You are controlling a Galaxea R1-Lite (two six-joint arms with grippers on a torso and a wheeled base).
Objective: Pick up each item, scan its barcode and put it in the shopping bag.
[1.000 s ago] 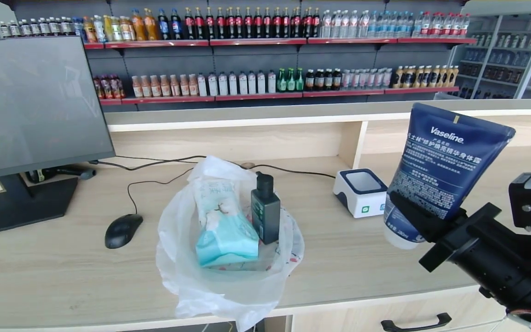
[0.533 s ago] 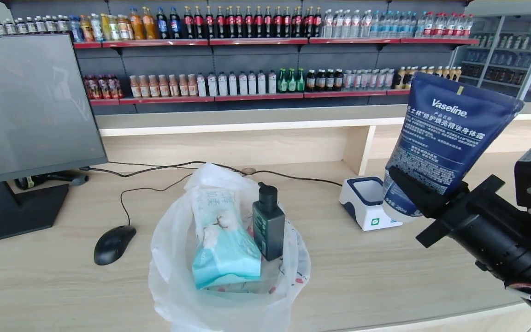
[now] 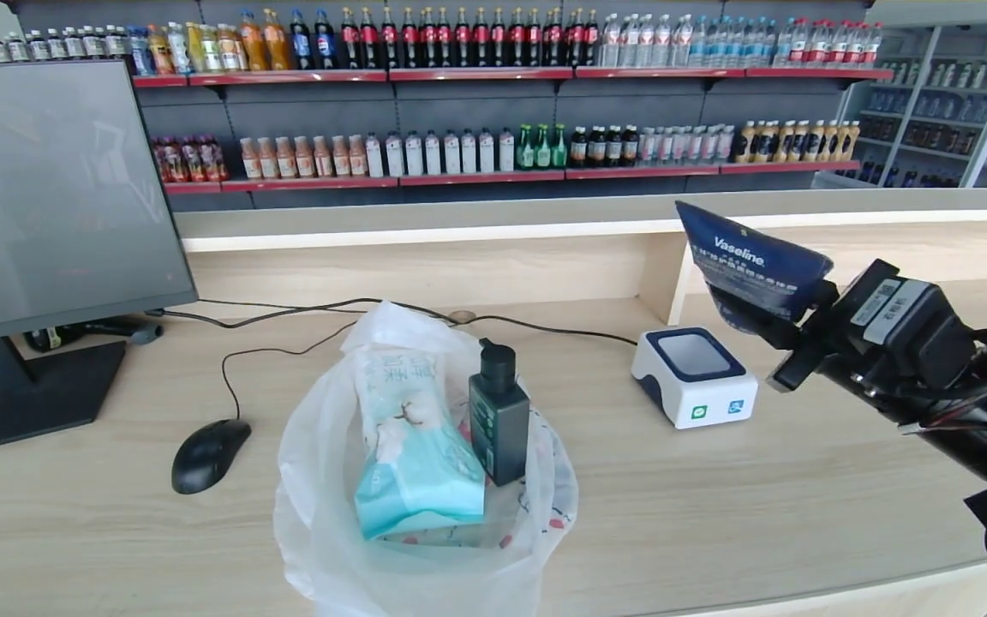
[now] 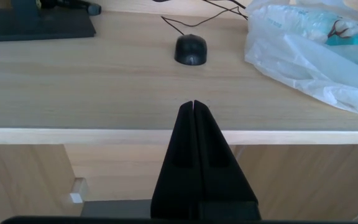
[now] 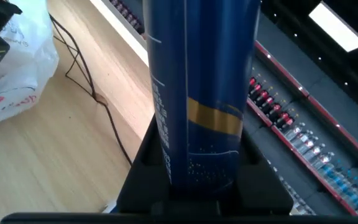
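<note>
My right gripper (image 3: 772,319) is shut on a dark blue lotion tube (image 3: 750,265), held tilted in the air just right of and above the white barcode scanner (image 3: 693,376). The right wrist view has the same tube (image 5: 201,81) clamped between my fingers (image 5: 143,149). A translucent white shopping bag (image 3: 425,514) stands at the front middle of the counter, holding a teal tissue pack (image 3: 412,446) and a dark green pump bottle (image 3: 498,411). My left gripper (image 4: 193,106) is shut and empty, just in front of the counter's front edge, left of the bag (image 4: 316,56).
A monitor (image 3: 56,188) on its stand occupies the left of the counter, with a black mouse (image 3: 209,454) and cables near the bag. A raised wooden ledge (image 3: 425,231) backs the counter. Drink shelves (image 3: 493,103) fill the wall behind. Bare counter lies to the right of the bag.
The right gripper has rotated, tipping the lotion tube from upright to leaning toward the scanner. The head camera shifted earlier, moving the whole scene.
</note>
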